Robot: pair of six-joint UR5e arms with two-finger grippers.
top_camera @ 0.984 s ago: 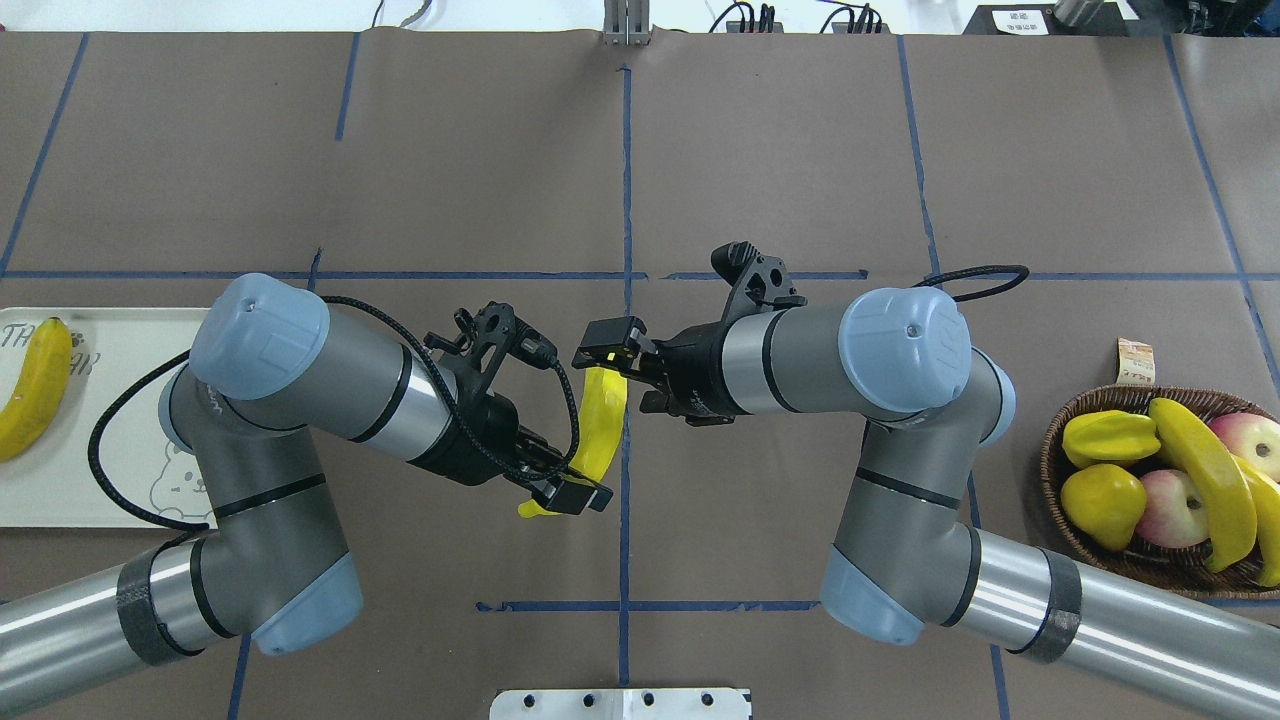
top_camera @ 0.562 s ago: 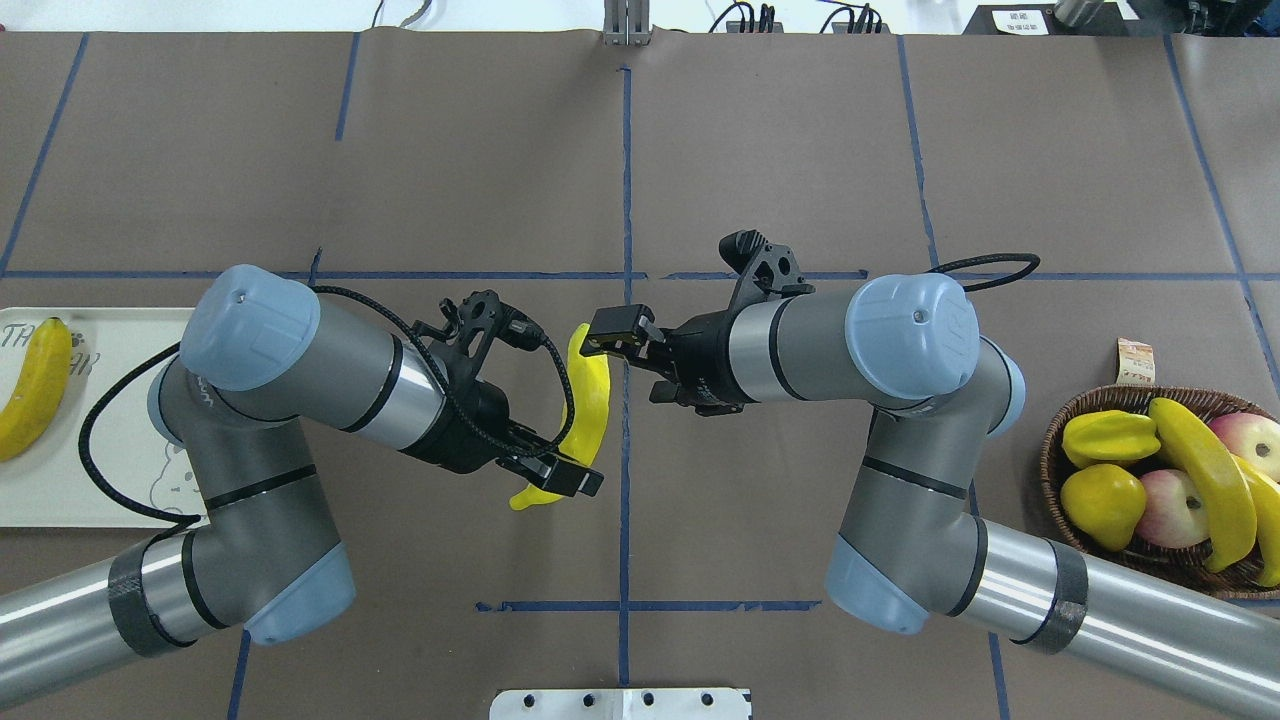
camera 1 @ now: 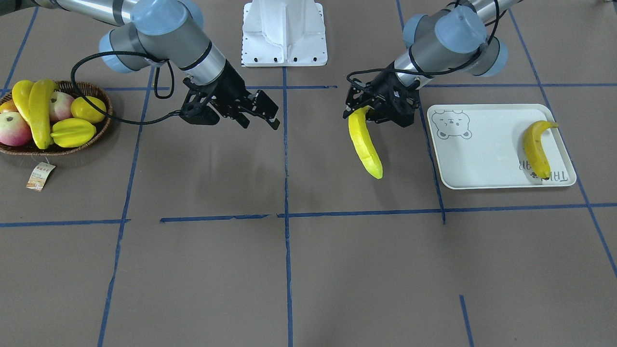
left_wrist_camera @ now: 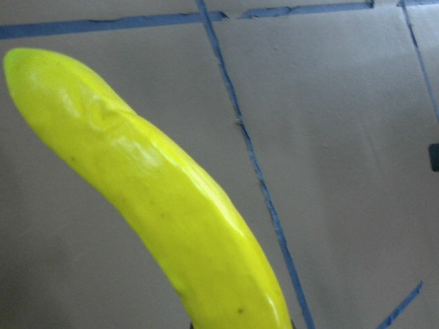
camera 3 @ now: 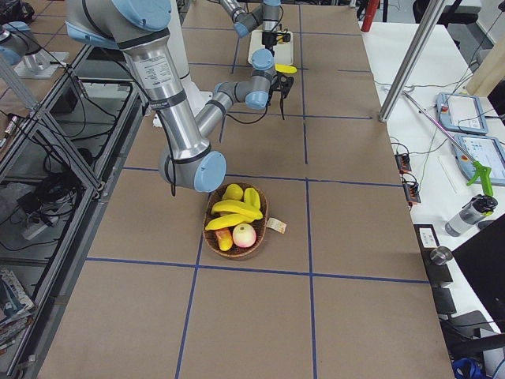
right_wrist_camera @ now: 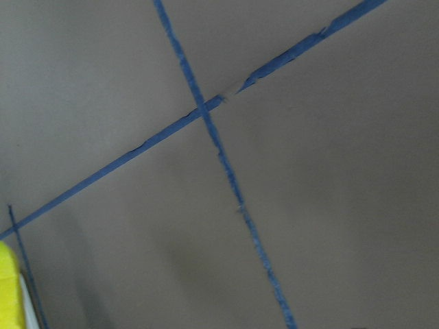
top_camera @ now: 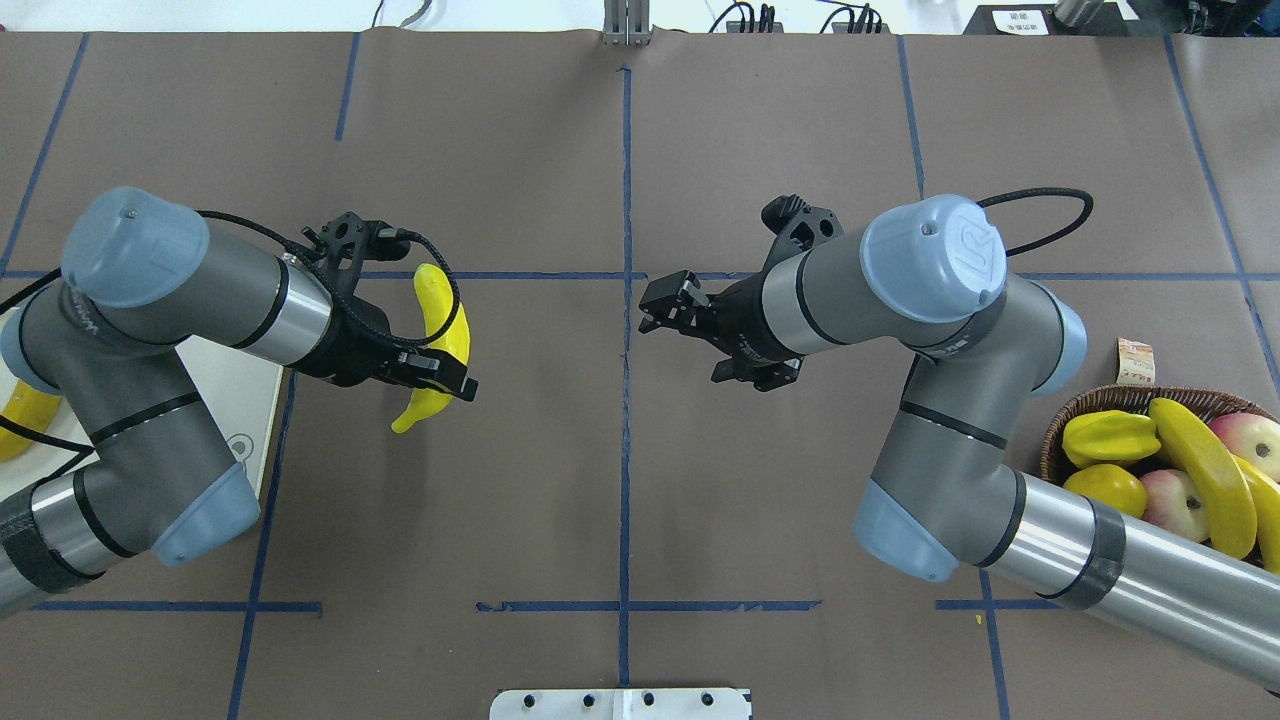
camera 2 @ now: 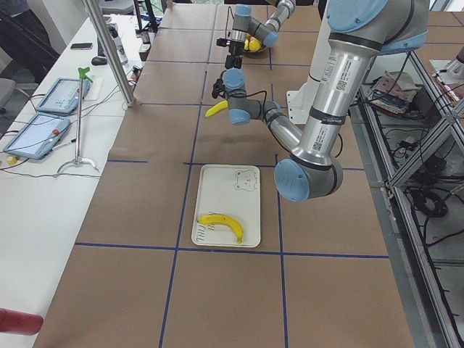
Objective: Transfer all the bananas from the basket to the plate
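– Banana [top_camera: 452,325] up close first: clamped in the left claw [top_camera: 445,380] near one end, with a short tip poking back toward the robot and the long yellow body pointing away across the bench [top_camera: 750,500]. Looks carried clear of the surface.
– Not over the plate [camera 1: 482,159] yet, though. Hangs just beside the plate's near short edge, on the mid-bench side.
– Plate off to the robot's left of that claw, then. Calls for a short sideways carry, with hardly any reach forward.
– And the long axis?
– Runs across the plate's length, roughly parallel to the other banana [camera 1: 536,147] lying at the plate's far end. Could probably go down without a twist, somewhere on the bare stretch between the bear drawing [camera 1: 450,124] and that fruit.
– Worth watching the overhang. Gripped off-centre, so likely to tip or roll on release.
– Farther out now: right claw [top_camera: 652,305] just on the robot's right of the blue centre line [top_camera: 625,180], jaws parted, nothing between them.
– Well apart from the left one. No part in this placing, at a guess; nearer the basket [camera 1: 62,149] than the left arm, anyway.
– Farthest of all, basket at the robot's right end, with two more bananas [camera 1: 39,113] lying over apples [camera 1: 14,130], a starfruit [camera 1: 72,132] and a round yellow fruit [camera 1: 88,108].
– Two to fetch, one in the air, one home.
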